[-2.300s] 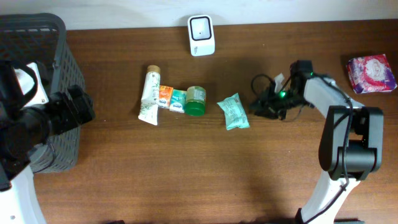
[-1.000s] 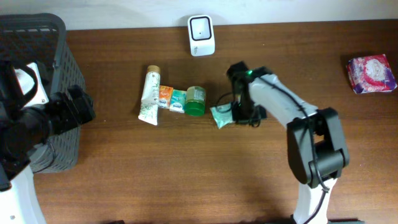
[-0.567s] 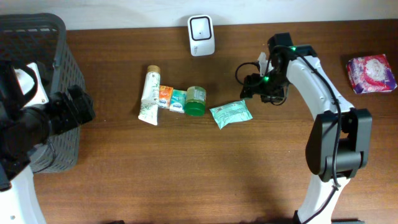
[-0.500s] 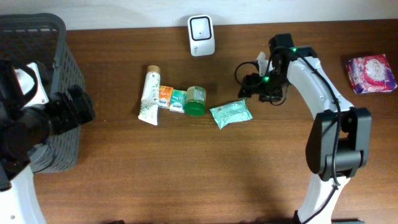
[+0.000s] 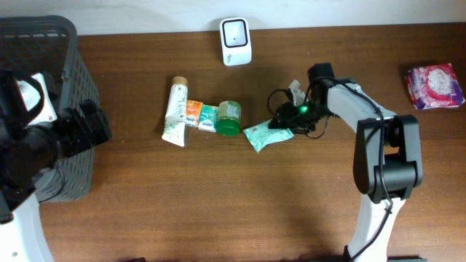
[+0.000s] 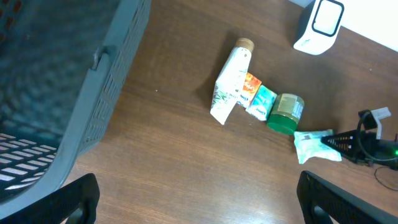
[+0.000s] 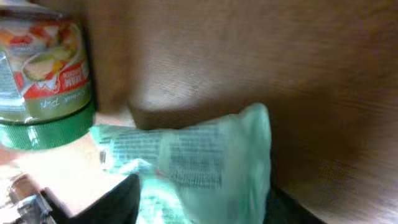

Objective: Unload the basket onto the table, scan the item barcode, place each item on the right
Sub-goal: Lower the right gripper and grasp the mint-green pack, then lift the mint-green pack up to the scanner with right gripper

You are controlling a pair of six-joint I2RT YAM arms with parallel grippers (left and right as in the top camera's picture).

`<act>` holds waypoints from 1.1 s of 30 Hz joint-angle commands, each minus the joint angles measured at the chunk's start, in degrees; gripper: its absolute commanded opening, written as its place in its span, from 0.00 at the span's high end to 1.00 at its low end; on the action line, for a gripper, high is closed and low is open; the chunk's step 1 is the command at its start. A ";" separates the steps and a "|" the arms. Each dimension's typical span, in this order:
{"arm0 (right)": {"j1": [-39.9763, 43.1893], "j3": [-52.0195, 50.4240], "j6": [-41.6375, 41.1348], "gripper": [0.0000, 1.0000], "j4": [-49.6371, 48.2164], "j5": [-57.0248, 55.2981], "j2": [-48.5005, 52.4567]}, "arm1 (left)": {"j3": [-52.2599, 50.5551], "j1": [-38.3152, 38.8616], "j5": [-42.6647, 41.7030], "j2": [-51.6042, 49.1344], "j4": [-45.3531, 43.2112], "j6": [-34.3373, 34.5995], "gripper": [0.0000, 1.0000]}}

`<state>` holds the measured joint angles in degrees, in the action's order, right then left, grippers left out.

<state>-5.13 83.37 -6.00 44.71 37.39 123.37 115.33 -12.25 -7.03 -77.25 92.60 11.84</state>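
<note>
Overhead view, looking down on a brown table (image 5: pixel 218 204). White scanner (image 5: pixel 236 41) at the far edge, near the middle. Closer in, a row of small things lying close together: a white tube (image 5: pixel 175 110), an orange box (image 5: pixel 193 113), a teal box (image 5: pixel 208 117), then a green jar (image 5: pixel 228 118) on its side. Just beside the jar, on its right, a pale green packet (image 5: pixel 263 136), flat on the wood and tilted a bit. Well apart from the scanner. Right claw (image 5: pixel 280 122) down low at the right end of the packet, with a small green light glowing on the arm. Over in the right wrist view, the packet (image 7: pixel 199 162) up close, small print on its face, sitting between two dark fingers (image 7: pixel 121 196), one on each side. Fingers partway apart; cannot tell if squeezing the packet or only around it. Jar (image 7: pixel 43 68) with its green lid off to the left there, near the packet. Back in the overhead view, a pink pack (image 5: pixel 435 86) far off by the right edge of the table. Grey basket (image 5: pixel 69 87) at the left side, with the left arm next to it. In the left wrist view, left claw (image 6: pixel 196 180) up above the table, its two dark fingers at the bottom corners, spread wide, holding nothing, only bare wood showing between them.
</note>
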 commanded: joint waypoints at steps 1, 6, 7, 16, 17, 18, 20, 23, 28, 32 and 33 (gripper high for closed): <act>-0.57 -3.02 -0.46 0.96 -0.15 0.70 0.87 | -0.13 -0.28 0.00 0.09 0.07 0.55 0.01; 1.03 1.44 -0.42 0.96 0.72 10.80 -0.44 | -0.13 -0.28 0.00 0.09 0.07 0.55 0.01; 1.55 3.39 -0.42 0.96 1.79 11.41 -0.94 | -0.13 -0.28 0.00 0.09 0.07 0.55 0.01; 5.42 22.73 0.09 0.96 5.77 11.61 -6.60 | -0.13 -0.28 0.00 0.09 0.07 0.52 0.01; 4.85 23.82 0.04 0.96 4.59 11.78 -6.80 | -0.13 -0.28 0.00 0.09 0.07 0.55 0.01; 3.87 25.09 0.02 0.96 2.78 11.93 -6.93 | -0.13 -0.28 0.00 0.09 0.07 0.55 0.01; 2.19 26.53 0.00 0.96 -2.10 11.93 -7.17 | -0.13 -0.28 0.00 0.09 0.07 0.55 0.01; 0.37 27.02 -0.02 0.96 -10.08 11.96 -8.11 | -0.13 -0.28 0.00 0.09 0.07 0.55 0.01; -0.63 27.02 0.00 0.96 -18.99 12.02 -8.70 | -0.13 -0.28 0.00 0.09 0.07 0.52 0.01; -0.59 27.02 0.00 0.96 -24.87 15.80 -8.70 | -0.13 -0.28 0.00 0.09 0.07 0.55 0.01; -0.59 27.02 0.00 0.96 -25.57 16.44 -8.70 | -0.13 -0.28 0.00 0.09 0.07 0.55 0.01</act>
<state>-5.78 108.97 -6.04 20.73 49.60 117.67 115.33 -12.25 -7.03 -77.25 92.64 11.84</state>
